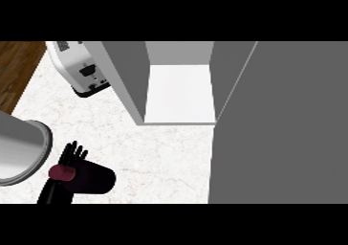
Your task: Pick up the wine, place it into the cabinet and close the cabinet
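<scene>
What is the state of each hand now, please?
Left hand: fingers straight behind the wine bottle; holding cannot be told.
Right hand: not in view.

I see one black hand (66, 165) at the near left, rising from the lower edge. Its dark wrist sits nearest me, and its fingers (75, 151) point toward the far side, slightly spread and mostly straight. Part of the hand is covered, so I cannot tell whether it grips anything. No second hand shows anywhere.
</scene>
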You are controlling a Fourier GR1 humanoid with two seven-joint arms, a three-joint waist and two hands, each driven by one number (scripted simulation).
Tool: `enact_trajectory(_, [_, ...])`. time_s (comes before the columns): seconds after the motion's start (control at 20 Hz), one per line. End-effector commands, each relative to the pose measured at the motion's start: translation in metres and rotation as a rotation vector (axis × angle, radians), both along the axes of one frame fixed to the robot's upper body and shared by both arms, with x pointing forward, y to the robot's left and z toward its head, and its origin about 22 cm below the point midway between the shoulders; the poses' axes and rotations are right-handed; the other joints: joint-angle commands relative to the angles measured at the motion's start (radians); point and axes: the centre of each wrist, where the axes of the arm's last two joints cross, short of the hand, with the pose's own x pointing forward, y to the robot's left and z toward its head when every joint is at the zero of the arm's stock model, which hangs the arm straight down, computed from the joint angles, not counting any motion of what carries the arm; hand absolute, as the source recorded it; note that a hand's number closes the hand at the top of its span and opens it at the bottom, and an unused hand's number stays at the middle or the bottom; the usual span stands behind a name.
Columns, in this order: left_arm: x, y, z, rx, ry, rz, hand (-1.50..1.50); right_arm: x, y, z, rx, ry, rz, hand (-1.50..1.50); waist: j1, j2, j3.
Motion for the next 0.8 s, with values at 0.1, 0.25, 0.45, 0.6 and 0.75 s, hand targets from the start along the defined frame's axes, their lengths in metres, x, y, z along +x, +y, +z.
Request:
enact_trajectory(0.1, [0.009,0.016,-0.002,-0.01,-0.015,0.01,-1.5,-0.043,0.006,0.025,0.032,-0.052,0.069,-1.5,0.0,-0.001,-0.001])
enact_trajectory(0.25, [0.003,-0.014,-0.013,-0.034,-0.019,-0.003,-1.5,-0.042,-0.005,0.021,0.01,-0.056,0.059,-1.5,0.0,-0.001,0.0])
enact_trajectory(0.45, [0.016,-0.016,-0.023,-0.079,-0.032,-0.025,-1.5,-0.029,-0.01,0.015,0.029,-0.061,0.026,-1.5,0.001,0.001,0.0])
enact_trajectory(0.6, [0.022,-0.016,-0.02,-0.127,-0.027,-0.093,1.5,-0.03,-0.004,0.021,0.038,-0.07,0.045,-1.5,0.0,0.0,0.0])
enact_trajectory(0.75, [0.032,-0.037,-0.017,-0.096,-0.067,-0.155,1.5,-0.027,0.0,0.007,0.033,-0.056,0.043,-1.5,0.0,0.0,0.0])
